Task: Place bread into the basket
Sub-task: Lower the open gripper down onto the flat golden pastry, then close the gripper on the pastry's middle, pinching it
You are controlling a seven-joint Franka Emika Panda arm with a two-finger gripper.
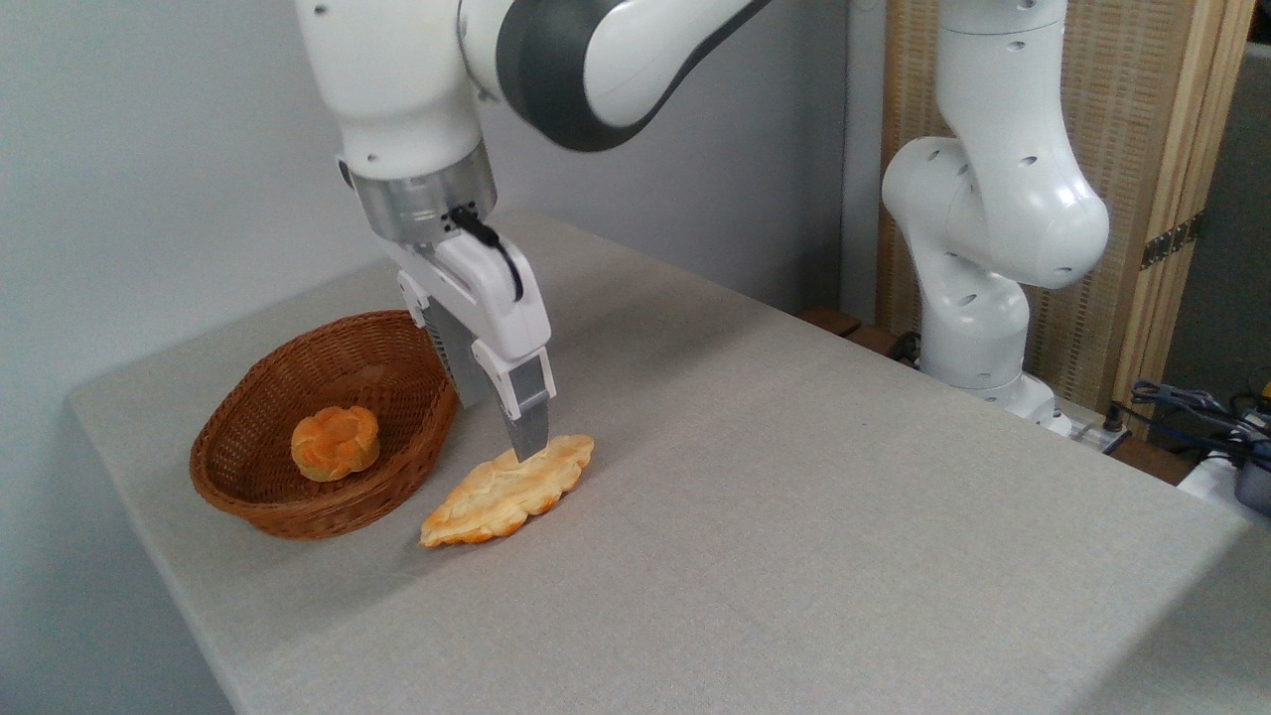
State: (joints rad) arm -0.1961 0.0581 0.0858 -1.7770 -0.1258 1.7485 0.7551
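No brand, label or legible writing can be made out anywhere in the single fixed camera view. One white robot arm is seen, its base standing at about two o'clock past the far table edge and its upper links arching across the top of the frame toward eleven o'clock. One gripper (524,445) is pointed downward near the centre-left, and its visible finger (526,422) is held above the far end of the bread (501,494); only one finger is clearly made out, but the gripper is spread, not closed on the pastry. Two breads are counted, one of them a long, flat, pale golden pastry with lobed ridges, laid on the grey table (794,516) at about eight o'clock from the picture's centre, outside the basket (283,501) and just beside its rim. One oval reddish-brown wicker basket is seen at nine o'clock, and inside it one small round orange bun (336,442) with a flower-shaped top is resting. A slatted wooden screen (1122,149) is seen at one o'clock behind the arm, and a bundle of cables (1197,407) at three o'clock by the right edge.
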